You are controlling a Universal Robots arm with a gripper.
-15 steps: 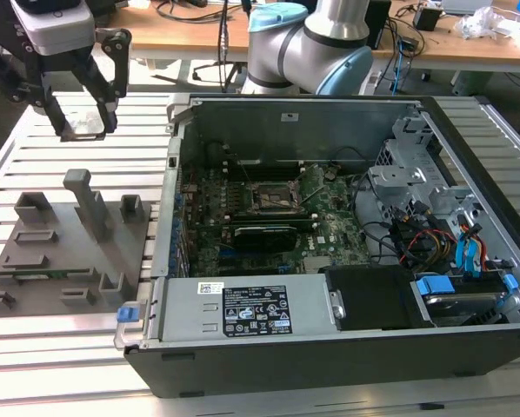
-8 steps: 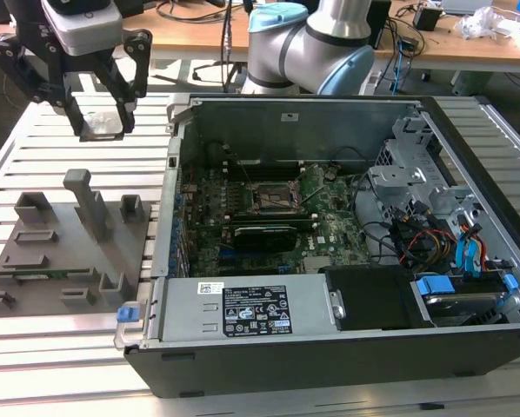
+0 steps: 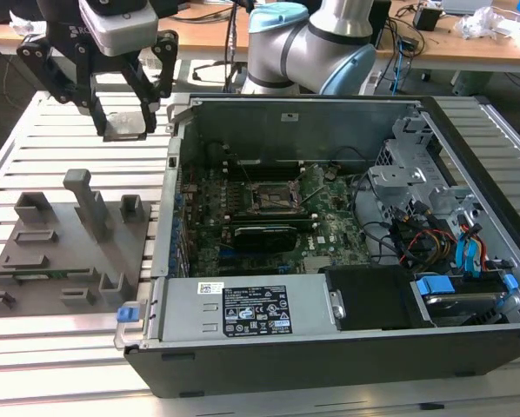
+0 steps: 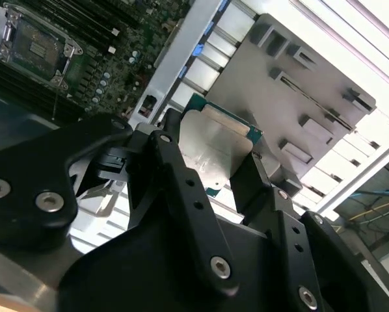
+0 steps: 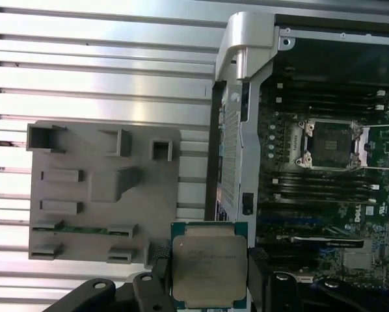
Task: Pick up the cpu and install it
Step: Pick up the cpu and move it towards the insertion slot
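Note:
The cpu (image 5: 209, 263), a flat square chip with a shiny metal top, is held between my gripper's (image 5: 209, 289) black fingers, which are shut on its two opposite edges. In the exterior view the gripper (image 3: 126, 120) hangs with the cpu (image 3: 123, 127) above the slatted table, beyond the grey fixture plate (image 3: 69, 239) and just off the open computer case's wall (image 3: 175, 165). The second wrist view shows the cpu (image 4: 214, 146) edge-on between the fingers (image 4: 165, 146). The motherboard's bare socket (image 3: 269, 198) lies open inside the case, apart from the cpu, and appears in both wrist views (image 5: 333, 144) (image 4: 35, 42).
The fixture plate (image 5: 97, 195) carries several raised grey blocks and a green memory stick (image 5: 77, 229). Inside the case are a drive cage (image 3: 416, 165), cables (image 3: 434, 239) and a power supply (image 3: 243, 313). The arm's base (image 3: 316, 43) stands behind the case, with desks beyond.

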